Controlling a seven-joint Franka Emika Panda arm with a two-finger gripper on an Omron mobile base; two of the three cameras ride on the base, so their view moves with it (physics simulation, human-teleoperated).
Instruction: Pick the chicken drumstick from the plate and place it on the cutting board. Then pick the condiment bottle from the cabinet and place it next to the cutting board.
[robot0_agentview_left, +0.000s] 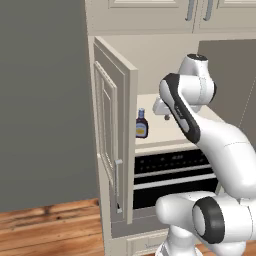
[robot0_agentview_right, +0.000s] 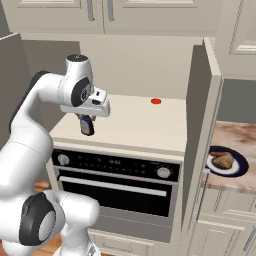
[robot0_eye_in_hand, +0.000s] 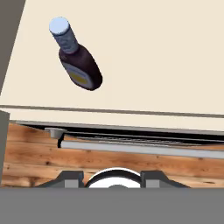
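Where the cream shelf (robot0_eye_in_hand: 153, 57) meets its front edge, the bottle (robot0_eye_in_hand: 76, 61) stands upright near the left end, dark brown with a yellow label and a pale blue-grey cap. In the left base view the bottle (robot0_agentview_left: 141, 124) sits just inside the open door (robot0_agentview_left: 112, 135), close to the shelf's front lip. The pincer (robot0_agentview_left: 167, 117) hangs in front of the shelf to the bottle's right, apart from it and not touching. In the right base view the bottle (robot0_agentview_right: 87, 125) shows below the hand, partly covered by it. The hand view looks down from above: the bottle lies toward the upper left, well off the line between the finger tips (robot0_eye_in_hand: 72, 178), which rise at the bottom edge with a clear gap between them and nothing in it (so the pincer is parted and empty).

Below the shelf runs the oven (robot0_agentview_right: 115, 180) with its grey bar handle, and wooden floor (robot0_agentview_left: 50, 225) beneath. A small red disc (robot0_agentview_right: 156, 101) lies far back on the shelf. To the right, beyond the other open door (robot0_agentview_right: 200, 140), the plate (robot0_agentview_right: 241, 168) rests on the marbled counter (robot0_agentview_right: 240, 137) with the drumstick (robot0_agentview_right: 223, 160) on it.
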